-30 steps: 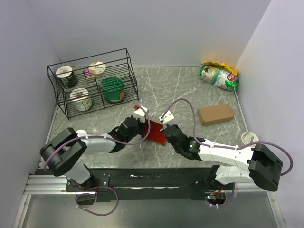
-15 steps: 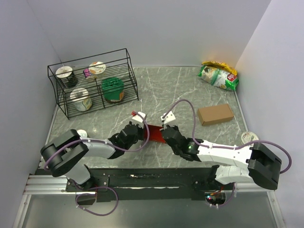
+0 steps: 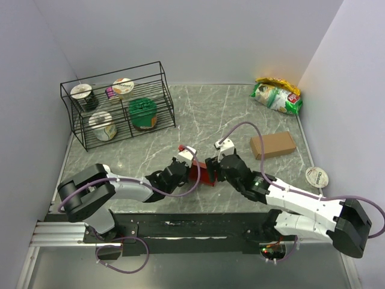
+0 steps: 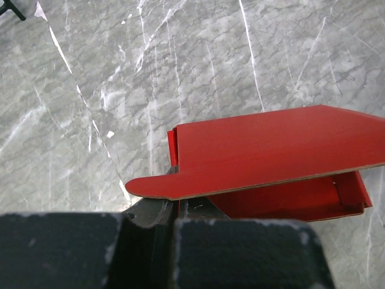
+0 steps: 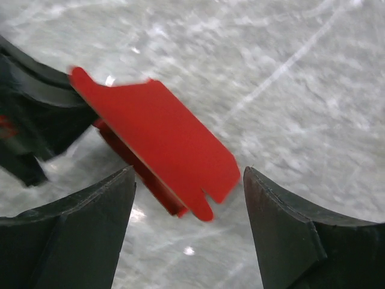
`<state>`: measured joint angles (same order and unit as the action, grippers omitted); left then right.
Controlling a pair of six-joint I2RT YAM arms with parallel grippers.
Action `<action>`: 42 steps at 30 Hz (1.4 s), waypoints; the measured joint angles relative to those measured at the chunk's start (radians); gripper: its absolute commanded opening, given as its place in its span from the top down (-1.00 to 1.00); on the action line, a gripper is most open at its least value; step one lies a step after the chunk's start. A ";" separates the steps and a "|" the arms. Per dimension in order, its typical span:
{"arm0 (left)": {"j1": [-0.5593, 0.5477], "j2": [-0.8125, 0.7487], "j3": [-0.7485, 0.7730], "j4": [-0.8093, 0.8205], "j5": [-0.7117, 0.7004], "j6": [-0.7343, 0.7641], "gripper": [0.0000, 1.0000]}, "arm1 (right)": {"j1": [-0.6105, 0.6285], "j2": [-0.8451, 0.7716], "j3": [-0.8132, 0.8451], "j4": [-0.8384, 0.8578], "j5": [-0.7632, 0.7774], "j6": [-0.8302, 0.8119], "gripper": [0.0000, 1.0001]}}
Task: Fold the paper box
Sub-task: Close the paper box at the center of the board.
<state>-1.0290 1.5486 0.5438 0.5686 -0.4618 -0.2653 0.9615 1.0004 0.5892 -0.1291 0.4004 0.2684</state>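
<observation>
Box: the red box (image 3: 201,174) sits at mid-bench, a little toward 6 o'clock in the top view, between the 2 pincers.
Box shape: partly formed. The left wrist view shows a shallow tray with a side wall raised at its 3 o'clock end (image 4: 355,189), and 1 wide flap (image 4: 271,144) standing out above it, not shut.
Left pincer: the left pincer (image 3: 182,167) is at the box's 9 o'clock end. Its fingers are pressed together, and from its own camera they look to be pinching a thin edge of the card (image 4: 162,220).
Right pincer: the right pincer (image 3: 215,165) is at the box's 3 o'clock side. Its fingers are spread wide, 1 on each side of the flap (image 5: 159,141) with a clear gap both ways, so it grips nothing (image 5: 187,174).
Done: creases are in, and the base and at least 1 wall are up, as far as I can judge.
Left: the flap must come down and its tab go in. Whether the far walls are locked is hidden.
Progress: past the middle, I would say, but not closed.
Bench: grey marbled bench (image 3: 240,114), with a wire rack (image 3: 117,105) at 10 o'clock and a brown carton (image 3: 272,145) at 3 o'clock, both well apart from the box.
</observation>
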 measured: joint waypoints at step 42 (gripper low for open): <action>-0.007 0.018 0.063 -0.092 -0.008 0.024 0.98 | -0.083 0.220 0.013 -0.038 -0.068 -0.025 0.06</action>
<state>-1.0359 1.5661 0.6071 0.4770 -0.4702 -0.2413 0.8783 1.2201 0.6025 -0.1673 0.3328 0.2432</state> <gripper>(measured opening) 0.038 0.499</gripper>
